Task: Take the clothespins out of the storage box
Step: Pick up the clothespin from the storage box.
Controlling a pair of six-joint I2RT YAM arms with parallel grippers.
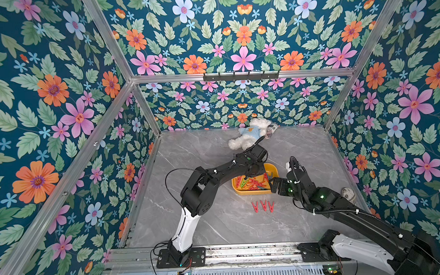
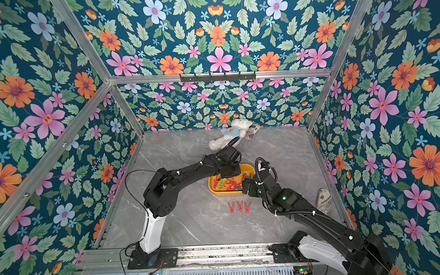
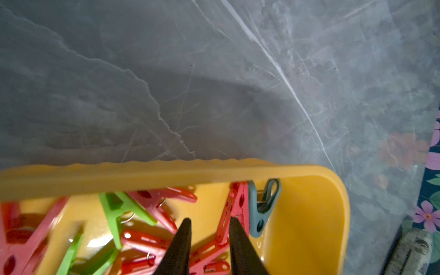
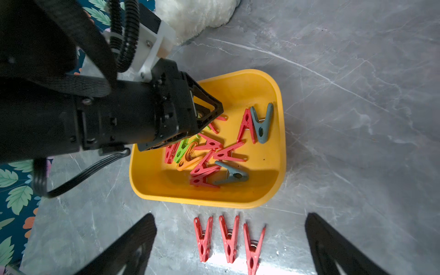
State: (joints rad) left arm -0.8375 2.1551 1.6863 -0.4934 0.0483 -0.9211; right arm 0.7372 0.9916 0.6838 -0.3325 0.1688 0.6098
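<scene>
Currently dips left gripper point(image 3: 210, 218) among red and green clothespins point(image 3: 152, 202) inside shallow yellow plastic storage box point(image 3: 166, 176), grip impossible to tell; holds right gripper point(image 4: 229, 216) splayed near three red pegs point(image 4: 229, 238) outside.

White plush bear point(image 1: 249, 134), grey marble tabletop point(image 1: 216, 218), floral walls point(image 1: 49, 98)

Three clothespins point(image 1: 263, 208) beside storage box point(image 1: 273, 169)

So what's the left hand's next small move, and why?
Probably close the left hand fully before any lift. It sits down in the storage box, fingers narrowly apart with a red clothespin at their tips; a firm grip isn't clear. The right hand is open above the three red clothespins on the table.
</scene>
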